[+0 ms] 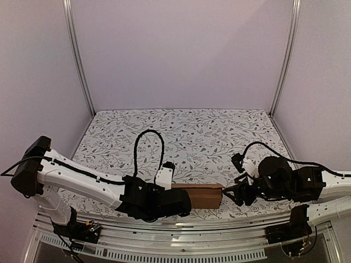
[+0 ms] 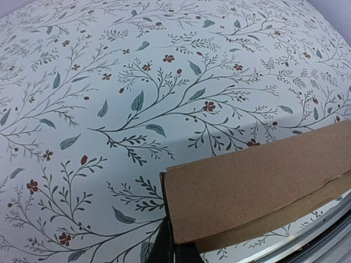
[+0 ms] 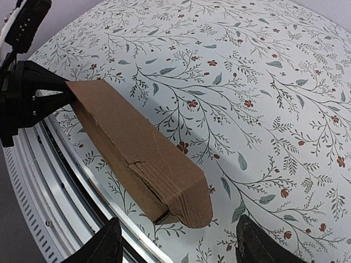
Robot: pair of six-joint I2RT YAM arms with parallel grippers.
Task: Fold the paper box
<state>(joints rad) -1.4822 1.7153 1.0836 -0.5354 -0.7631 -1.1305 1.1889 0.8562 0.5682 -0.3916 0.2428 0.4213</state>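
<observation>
The paper box [image 1: 202, 195] is a small oblong of plain brown cardboard lying near the table's front edge, between the two arms. My left gripper [image 1: 176, 197] is shut on its left end; in the left wrist view the dark fingers [image 2: 164, 249] meet at the corner of the box [image 2: 258, 186]. My right gripper [image 1: 231, 194] is open just off the right end, touching nothing. In the right wrist view its fingertips [image 3: 104, 246] stand wide on either side of the box's folded end [image 3: 186, 203], whose side seam gapes slightly.
A flowered cloth [image 1: 192, 137] covers the table. A metal rail [image 1: 181, 224] runs along the near edge right beside the box. A black cable [image 1: 148, 142] loops above the left wrist. Pale walls close in the back and sides.
</observation>
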